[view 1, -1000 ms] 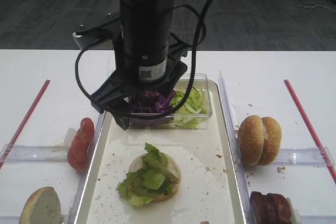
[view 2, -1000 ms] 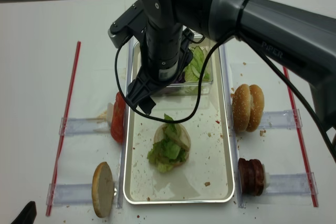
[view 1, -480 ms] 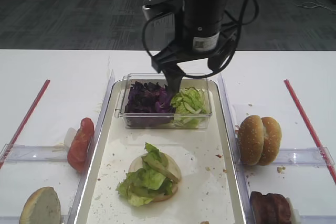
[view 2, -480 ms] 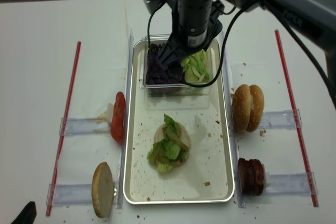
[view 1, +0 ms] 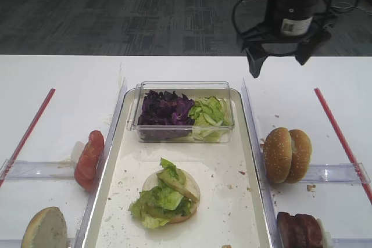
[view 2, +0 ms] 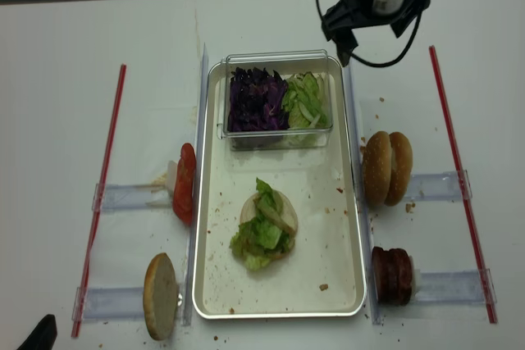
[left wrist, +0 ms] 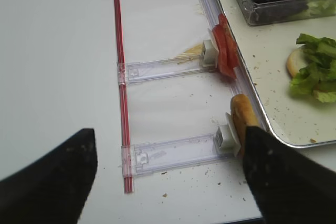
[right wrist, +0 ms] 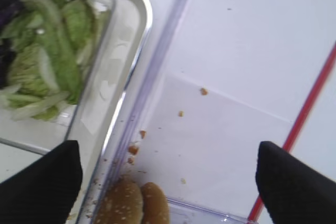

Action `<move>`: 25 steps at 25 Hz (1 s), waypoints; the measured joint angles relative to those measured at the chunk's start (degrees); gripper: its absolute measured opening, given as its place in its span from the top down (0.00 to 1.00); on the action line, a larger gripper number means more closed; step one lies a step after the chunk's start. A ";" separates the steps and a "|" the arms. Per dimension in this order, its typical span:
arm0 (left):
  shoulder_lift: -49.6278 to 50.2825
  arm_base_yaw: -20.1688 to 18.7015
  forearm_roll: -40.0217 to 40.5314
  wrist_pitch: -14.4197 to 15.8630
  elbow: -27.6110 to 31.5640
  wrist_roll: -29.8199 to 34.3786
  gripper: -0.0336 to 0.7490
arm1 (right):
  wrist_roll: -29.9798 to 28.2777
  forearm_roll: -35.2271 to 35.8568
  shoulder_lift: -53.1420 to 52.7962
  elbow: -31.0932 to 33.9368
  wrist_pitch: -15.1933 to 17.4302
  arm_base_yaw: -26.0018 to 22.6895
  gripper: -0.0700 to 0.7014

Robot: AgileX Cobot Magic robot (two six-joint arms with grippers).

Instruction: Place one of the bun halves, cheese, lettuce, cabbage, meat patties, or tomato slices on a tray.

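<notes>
The silvery tray (view 2: pixel 279 313) holds a bun half topped with lettuce (view 2: pixel 262 231) (view 1: pixel 163 196). At its far end a clear box holds purple cabbage (view 1: pixel 165 108) and more lettuce (view 1: pixel 210 114). My right gripper (view 1: pixel 278 63) (right wrist: pixel 168 177) hangs open and empty above the table past the tray's far right corner. Below it stand two sesame bun halves (right wrist: pixel 131 205) (view 2: pixel 387 168). Meat patties (view 2: pixel 392 275) stand at the near right. Tomato slices (left wrist: pixel 224 51) and a bun half (left wrist: pixel 241 121) stand left of the tray. My left gripper (left wrist: pixel 168 177) is open and empty near the front left. No cheese shows.
Clear plastic holders (left wrist: pixel 173 148) and upright clear dividers (right wrist: pixel 157 72) flank the tray. Red strips (view 2: pixel 102 178) (view 2: pixel 459 170) run along both outer sides. Crumbs dot the white table (right wrist: pixel 247 51) and the tray floor.
My right arm has swung from over the tray's far left, across the clear box, to the back right beyond the tray. Its jaws stayed open and empty. The food has not moved.
</notes>
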 joint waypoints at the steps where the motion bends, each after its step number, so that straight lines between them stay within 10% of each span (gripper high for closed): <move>1: 0.00 0.00 0.00 0.00 0.00 0.00 0.24 | 0.11 0.00 0.00 0.00 0.00 -1.39 0.01; 25: 0.00 0.00 0.00 0.00 0.00 0.00 0.24 | -1.84 -1.84 0.00 0.00 0.12 -17.10 0.01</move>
